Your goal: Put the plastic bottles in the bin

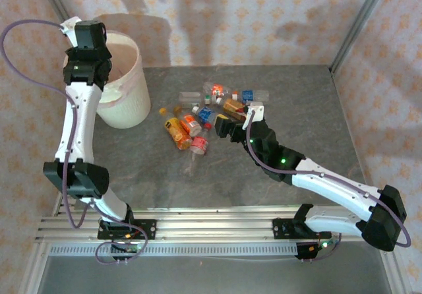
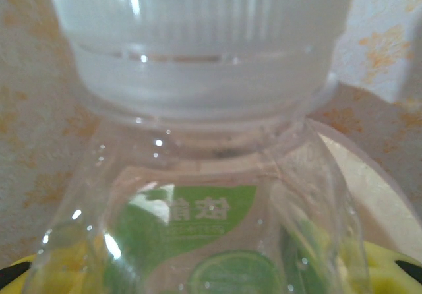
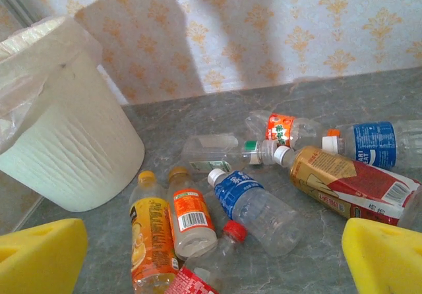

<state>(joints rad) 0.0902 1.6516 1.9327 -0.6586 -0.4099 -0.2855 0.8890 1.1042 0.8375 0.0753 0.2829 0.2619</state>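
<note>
The left jaws pinch a clear green-labelled bottle (image 2: 211, 208) with a white ribbed cap. In the left wrist view it stands right against the lens, with the yellow pads (image 2: 26, 271) showing at both lower corners on either side of it. From above, the left arm (image 1: 78, 119) reaches up so that its wrist hangs over the left rim of the bin (image 1: 128, 106), a white bucket with a pale bag folded over its edge, standing at the far left of the grey worktop (image 1: 297, 96). The right jaws are spread wide and hold nothing; their yellow fingertips (image 3: 389, 258) sit at the two lower corners of the right wrist view, above the loose plastic bottles (image 1: 195, 124) lying on their sides in a cluster at mid-worktop, right of the bin and apart from it. Between the fingertips lie a blue-labelled bottle (image 3: 247, 205) and a red-capped bottle (image 3: 204, 267), with an orange-labelled bottle (image 3: 190, 218) just to their left.
</note>
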